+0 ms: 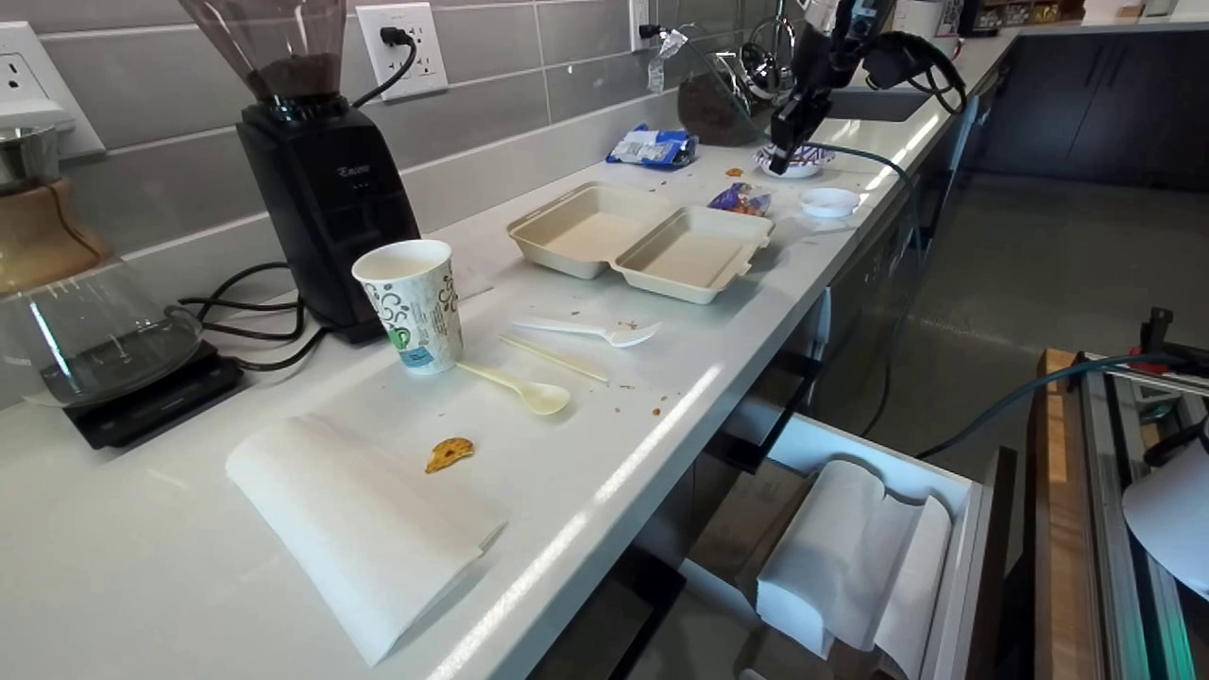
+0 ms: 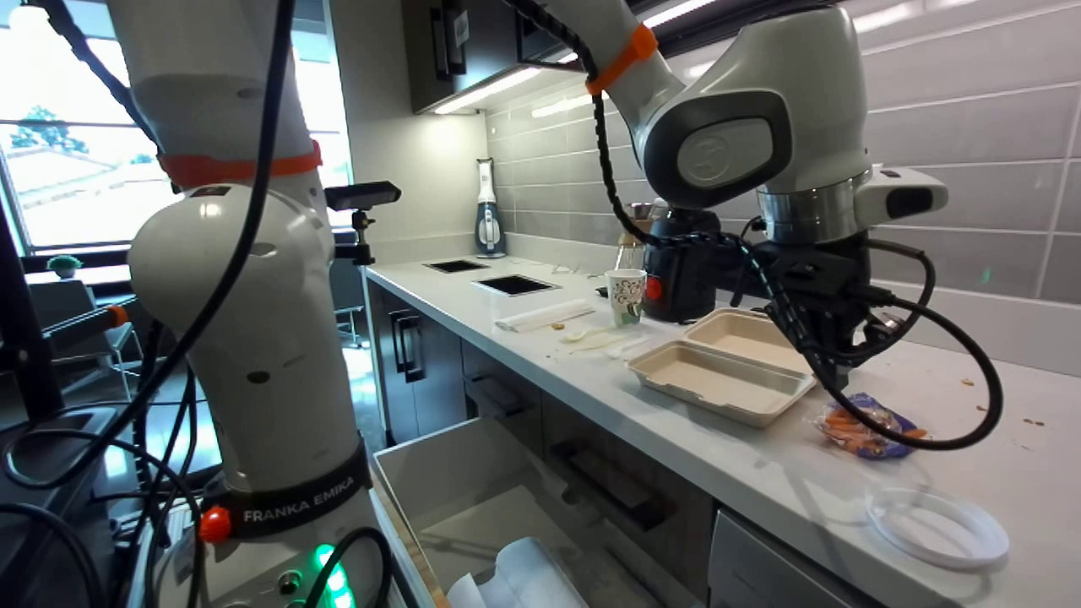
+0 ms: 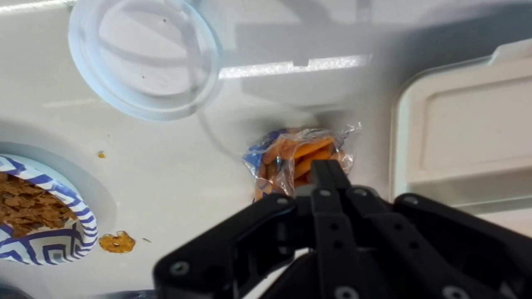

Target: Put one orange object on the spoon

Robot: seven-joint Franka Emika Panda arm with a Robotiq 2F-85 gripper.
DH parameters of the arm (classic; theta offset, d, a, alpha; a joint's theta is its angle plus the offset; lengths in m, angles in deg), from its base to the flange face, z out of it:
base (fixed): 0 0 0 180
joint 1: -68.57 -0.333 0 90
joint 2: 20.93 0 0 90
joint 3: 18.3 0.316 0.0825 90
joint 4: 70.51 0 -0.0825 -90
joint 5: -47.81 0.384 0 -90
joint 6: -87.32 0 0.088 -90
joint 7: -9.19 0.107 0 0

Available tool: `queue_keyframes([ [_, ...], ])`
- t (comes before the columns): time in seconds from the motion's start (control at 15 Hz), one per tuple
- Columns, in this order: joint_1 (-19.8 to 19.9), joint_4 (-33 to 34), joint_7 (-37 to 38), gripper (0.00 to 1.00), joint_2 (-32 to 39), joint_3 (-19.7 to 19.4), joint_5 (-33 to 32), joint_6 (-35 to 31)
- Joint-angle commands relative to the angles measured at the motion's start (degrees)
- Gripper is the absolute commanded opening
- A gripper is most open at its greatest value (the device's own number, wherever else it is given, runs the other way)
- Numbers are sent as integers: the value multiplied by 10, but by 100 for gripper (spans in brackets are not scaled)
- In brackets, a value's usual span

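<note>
**Poised Before the Pick**

We are judging this to be the picking step: our tool (image 3: 326, 162) is hanging over the bag (image 3: 284, 172), its jaws meeting at their tips with nothing showing between them. The likeliest orange object (image 3: 314, 147) is lying among similar pieces (image 3: 306, 165) inside the bag's crinkled clear film. The spoon (image 1: 531, 392) is lying well apart, beyond the takeout box (image 1: 685, 247) and near the paper cup (image 1: 416, 307), carrying nothing orange. Next, we are probably needing to part the jaws, lower into the bag and pinch a single piece without snagging the plastic. In an exterior view the arm (image 2: 811, 101) is arching over the surface (image 2: 760, 460), its wrist turned so the tool is pointing down. The tips are not touching the bag.
</note>
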Motion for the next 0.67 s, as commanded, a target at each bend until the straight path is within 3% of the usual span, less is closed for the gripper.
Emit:
queue_keyframes([
  [0.0, 1, -8, -62, 0, 7, -10, 47, -16],
  [0.6, 0, -2, -228, 0, 12, -20, 197, -4],
])
